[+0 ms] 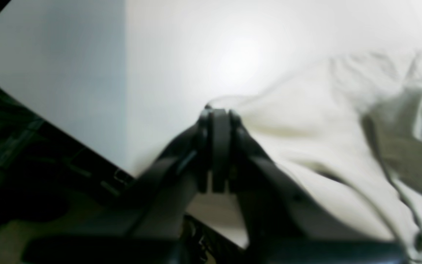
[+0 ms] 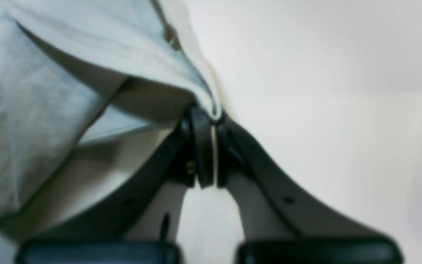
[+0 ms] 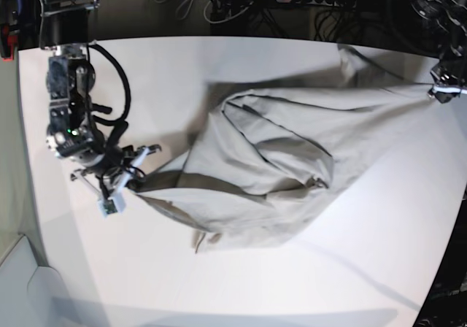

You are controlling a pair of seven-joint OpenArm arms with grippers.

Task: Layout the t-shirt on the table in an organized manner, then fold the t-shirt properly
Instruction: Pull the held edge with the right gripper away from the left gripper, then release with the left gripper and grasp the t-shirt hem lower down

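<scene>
**One t-shirt held between two hands**

There is one t-shirt [image 3: 270,174]. There is one white tabletop [image 3: 168,79]. There are two robot hands, one at each end of the shirt.

The t-shirt is light grey-beige. It lies in the middle of the tabletop, bunched and wrinkled, with deep folds running through it. It is not flat. In the base view its long way runs from the lower left up to the upper right. The lower left end narrows to a tip. The upper right end is stretched out to a thin corner near the edge of the tabletop. A small flap of cloth sticks out at the bottom edge of the bundle.

The right hand [image 2: 214,113] is closed tight on the shirt. In the right wrist view a fold of cloth goes in between its two black fingers [image 2: 200,146], and the cloth rises up and away from them. In the base view this hand [image 3: 125,185] sits at the lower left tip of the shirt.

The left hand [image 1: 219,112] is closed too. In the left wrist view its fingers are pressed together right at the edge of the shirt, and the cloth spreads away from them to the right. The view is blurry, but the cloth seems pinched there. In the base view this hand [image 3: 441,90] is at the far upper right corner of the shirt.
</scene>
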